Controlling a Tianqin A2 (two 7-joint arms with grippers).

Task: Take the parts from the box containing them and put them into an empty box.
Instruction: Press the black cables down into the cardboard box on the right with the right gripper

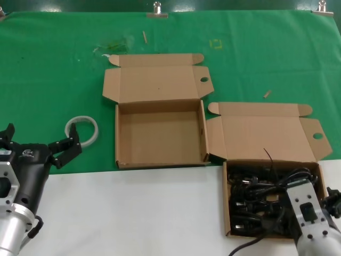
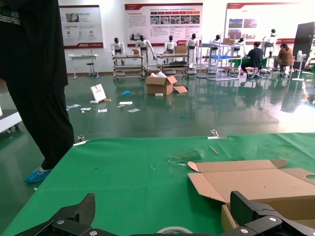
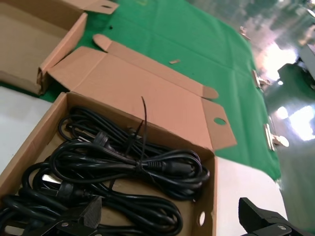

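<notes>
Here, the left gripper [image 1: 64,151] waits at eight o'clock, fingers spread wide, beside a white ring [image 1: 82,130]. The empty box [image 1: 160,134] sits at the middle. At five o'clock the right gripper [image 3: 172,219], fingers apart, hangs over the box of cords [image 1: 317,169], just above the black cords [image 3: 128,162].

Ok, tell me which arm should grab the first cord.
Right. The right hand hangs open directly over the power cords in the full box. The left hand sits open near the white ring, left of the empty box.
</notes>
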